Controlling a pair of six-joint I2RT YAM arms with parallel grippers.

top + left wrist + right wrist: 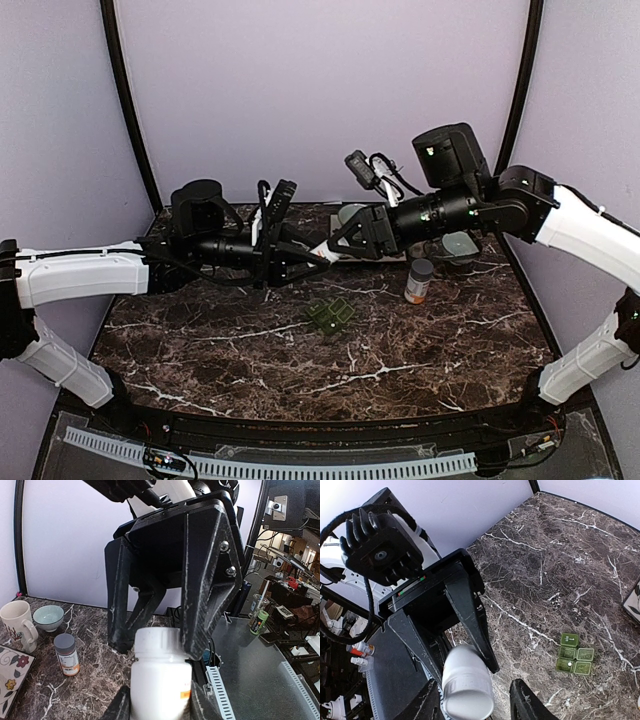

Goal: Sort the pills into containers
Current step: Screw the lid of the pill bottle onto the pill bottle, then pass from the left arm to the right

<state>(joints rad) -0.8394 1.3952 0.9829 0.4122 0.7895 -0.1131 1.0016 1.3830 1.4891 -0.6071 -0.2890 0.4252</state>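
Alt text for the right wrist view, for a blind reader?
A white pill bottle, held by the left gripper, sits cap-first between the open fingers of the right gripper; a green pill organiser lies on the marble table.

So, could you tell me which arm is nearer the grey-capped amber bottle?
Right. The right arm passes just behind the amber bottle; the left arm ends well to its left.

**Dark marble tabletop and what stands on it**

The black, white-veined marble table (pixel 230 360) carries a dark-green pill organiser (pixel 330 317) near its middle. A grey-capped amber bottle (pixel 419 281) stands upright to its right, apart from it. Near the bottle sit a cream mug (pixel 17 625), a pale green bowl (pixel 48 617) just beside it, and a flat floral-patterned tray (pixel 12 672).
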